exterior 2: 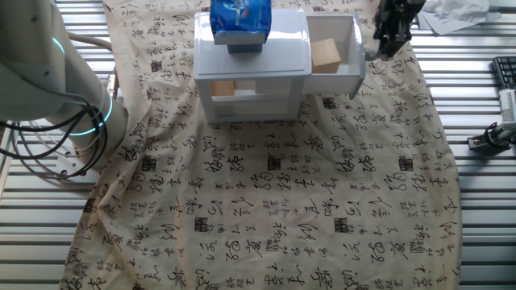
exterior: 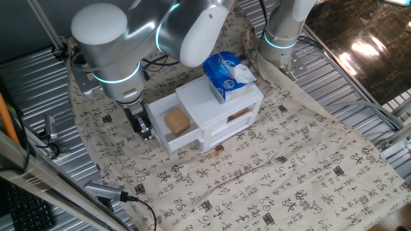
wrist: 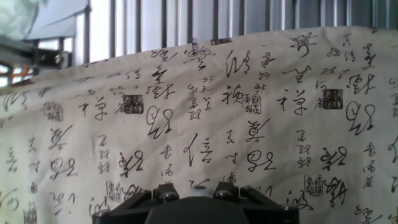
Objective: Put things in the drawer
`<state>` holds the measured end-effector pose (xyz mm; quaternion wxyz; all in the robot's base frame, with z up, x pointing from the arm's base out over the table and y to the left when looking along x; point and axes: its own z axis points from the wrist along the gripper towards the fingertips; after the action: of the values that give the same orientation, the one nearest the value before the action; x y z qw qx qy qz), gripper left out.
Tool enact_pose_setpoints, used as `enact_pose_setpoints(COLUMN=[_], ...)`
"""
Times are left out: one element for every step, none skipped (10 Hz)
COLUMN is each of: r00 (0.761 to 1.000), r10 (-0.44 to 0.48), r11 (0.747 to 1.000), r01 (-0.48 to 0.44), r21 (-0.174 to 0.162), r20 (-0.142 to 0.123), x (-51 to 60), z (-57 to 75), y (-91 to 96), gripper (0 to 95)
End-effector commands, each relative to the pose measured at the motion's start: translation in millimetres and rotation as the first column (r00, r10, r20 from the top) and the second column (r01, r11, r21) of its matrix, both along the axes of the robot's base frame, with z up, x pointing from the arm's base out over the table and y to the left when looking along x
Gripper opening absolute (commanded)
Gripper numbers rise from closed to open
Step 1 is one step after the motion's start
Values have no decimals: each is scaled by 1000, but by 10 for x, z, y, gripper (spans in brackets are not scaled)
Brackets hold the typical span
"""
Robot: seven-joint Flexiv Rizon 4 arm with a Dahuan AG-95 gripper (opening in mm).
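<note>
The white cabinet (exterior: 221, 109) has its upper drawer (exterior: 176, 131) pulled open, and the tan block (exterior: 177, 120) already lies inside it. At the drawer's front hangs the pincer (exterior: 142, 124), apparently clamped on the knob, though I cannot tell for sure. A crooked push could jam the drawer or slide the cabinet.

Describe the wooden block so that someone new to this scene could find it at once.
Find the white cabinet in the middle of the printed cloth, with a blue-and-white tissue pack on top. Its upper drawer is pulled out, and the block lies inside. It is a small tan cube, the only thing in that drawer.
</note>
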<state>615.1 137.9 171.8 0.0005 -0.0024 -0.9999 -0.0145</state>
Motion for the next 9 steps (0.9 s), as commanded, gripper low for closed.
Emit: enact_pose_setpoints(r00=[1000,1000,1000,999,999,999,999,1000,1000], r10=[14,22,24,32,32,33,32,25,21], r11=[1000,1000,1000,999,999,999,999,1000,1000], r01=[-14,-22,-24,-32,-32,-33,-32,-25,-21], r21=[-2,0,1,1,3,3,4,5,7], r20=[-10,-4,-3,-3,-12,-12,-13,-15,-19], x=[1,3,4,9,17,23,25,27,27], z=[-2,-6,-8,-20,-41,-68,-80,-96,-103], y=[-1,-1,-1,-4,-8,-15,-18,-22,-24], gripper=[570,570,570,570,570,570,570,570,570])
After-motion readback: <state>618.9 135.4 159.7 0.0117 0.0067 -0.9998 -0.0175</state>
